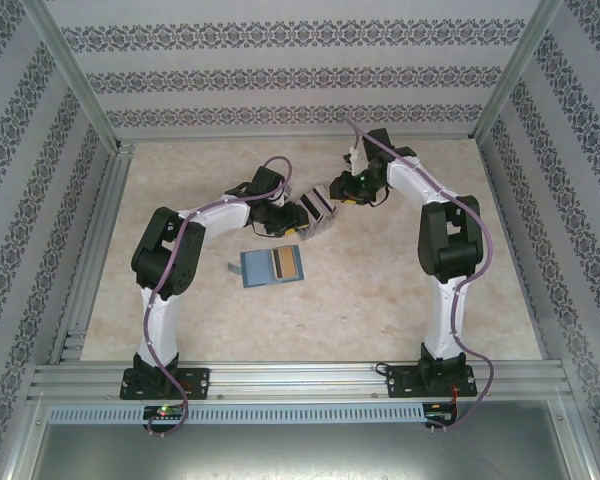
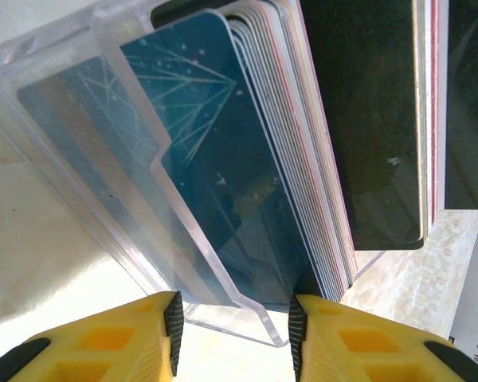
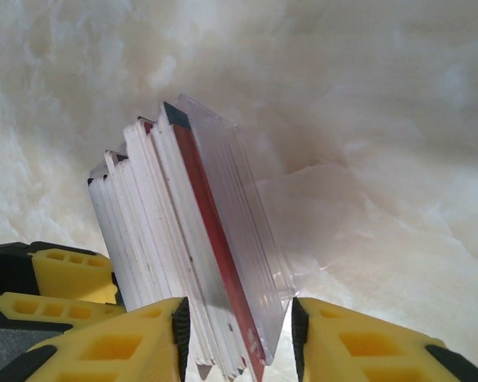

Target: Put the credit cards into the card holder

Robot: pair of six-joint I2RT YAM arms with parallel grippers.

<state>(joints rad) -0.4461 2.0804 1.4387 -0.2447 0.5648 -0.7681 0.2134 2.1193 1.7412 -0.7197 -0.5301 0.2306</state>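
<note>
Left tool (image 2: 235, 322) pinching holder (image 2: 80, 119) | right tool (image 3: 239, 322) hanging spread at its cards (image 3: 155, 223) | open blue wallet lying nearer on desk (image 1: 380, 300)

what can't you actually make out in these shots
- Top view: the card holder is too small to count what it holds.
- Left wrist view: the black card is cut off by the top edge.
- Right wrist view: the cards show edge-on only; whether the right gripper touches them is unclear.
</note>
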